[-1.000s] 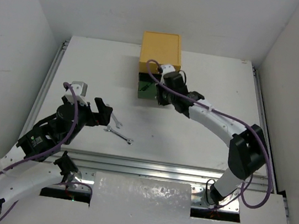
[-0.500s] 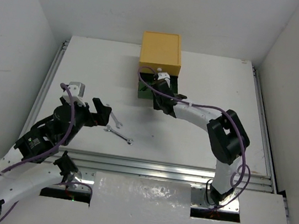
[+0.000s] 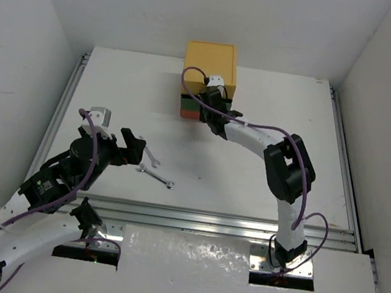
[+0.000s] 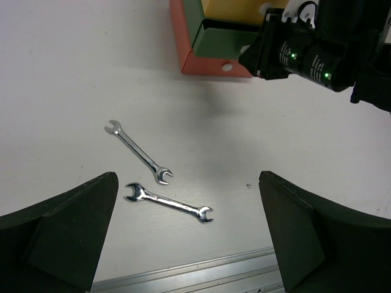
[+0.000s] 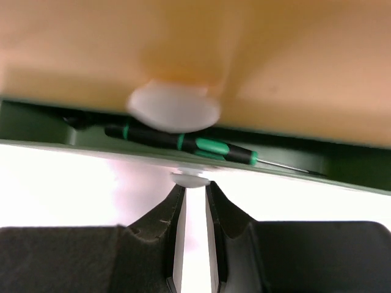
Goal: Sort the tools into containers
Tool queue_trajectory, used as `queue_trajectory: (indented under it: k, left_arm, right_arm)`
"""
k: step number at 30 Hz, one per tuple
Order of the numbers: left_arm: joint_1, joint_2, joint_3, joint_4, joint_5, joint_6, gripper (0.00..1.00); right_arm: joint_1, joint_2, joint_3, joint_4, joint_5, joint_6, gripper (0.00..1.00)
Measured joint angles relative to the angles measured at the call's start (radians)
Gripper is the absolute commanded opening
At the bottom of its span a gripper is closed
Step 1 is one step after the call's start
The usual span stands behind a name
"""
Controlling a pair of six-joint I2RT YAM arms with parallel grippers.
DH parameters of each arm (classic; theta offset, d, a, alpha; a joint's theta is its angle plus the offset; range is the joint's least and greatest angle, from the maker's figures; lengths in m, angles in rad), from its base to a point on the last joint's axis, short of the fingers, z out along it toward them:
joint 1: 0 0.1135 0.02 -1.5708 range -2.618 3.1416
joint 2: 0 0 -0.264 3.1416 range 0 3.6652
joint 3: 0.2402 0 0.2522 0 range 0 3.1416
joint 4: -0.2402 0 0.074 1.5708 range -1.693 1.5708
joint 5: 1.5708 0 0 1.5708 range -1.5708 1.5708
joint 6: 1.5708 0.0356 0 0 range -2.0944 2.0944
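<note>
The wrenches (image 4: 168,203), lying on the table (image 4: 61,61) in front of the chest (image 3: 209,61) under the released left pincer (image 4: 189,238), are judged stiff, thin and slippery: best gripped mid-shank. The right pincer (image 5: 193,189) is clenched against the knob (image 5: 189,179) of the green drawer (image 5: 36,122).

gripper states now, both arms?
Left gripper: open, empty, above the two wrenches.
Right gripper: shut, tips at the knob of the green drawer; whether it grips it cannot be told.

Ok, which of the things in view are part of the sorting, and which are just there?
Job:
far wrench
near wrench
black-and-green screwdriver, lying in the green drawer
drawer chest

Just there:
aluminium rail
small dark speck beside the wrenches
</note>
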Motion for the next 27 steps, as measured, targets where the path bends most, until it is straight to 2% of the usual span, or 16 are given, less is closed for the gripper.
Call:
queue_trajectory:
  k: [12,15,19,23,27]
  left_arm:
    - [0.000,0.014,-0.002,0.000,0.004,0.000,0.98]
    - [0.000,0.018,-0.003,0.000,0.004,0.000,0.98]
    - [0.000,0.022,-0.004,0.000,0.004,0.000,0.99]
    - [0.000,0.022,-0.004,0.000,0.006,0.001,0.98]
    - [0.000,0.024,-0.004,0.000,0.011,0.002,0.98]
  right_arm:
    - [-0.032,0.026,0.001,0.113,-0.010,-0.097,0.20]
    - [-0.034,0.027,-0.014,0.146,-0.018,-0.113,0.24]
    - [-0.036,-0.008,-0.138,0.232,-0.030,-0.090,0.43]
    - [-0.032,-0.091,-0.347,0.279,-0.053,-0.043,0.47]
    - [-0.021,-0.079,-0.358,0.301,-0.058,-0.021,0.48]
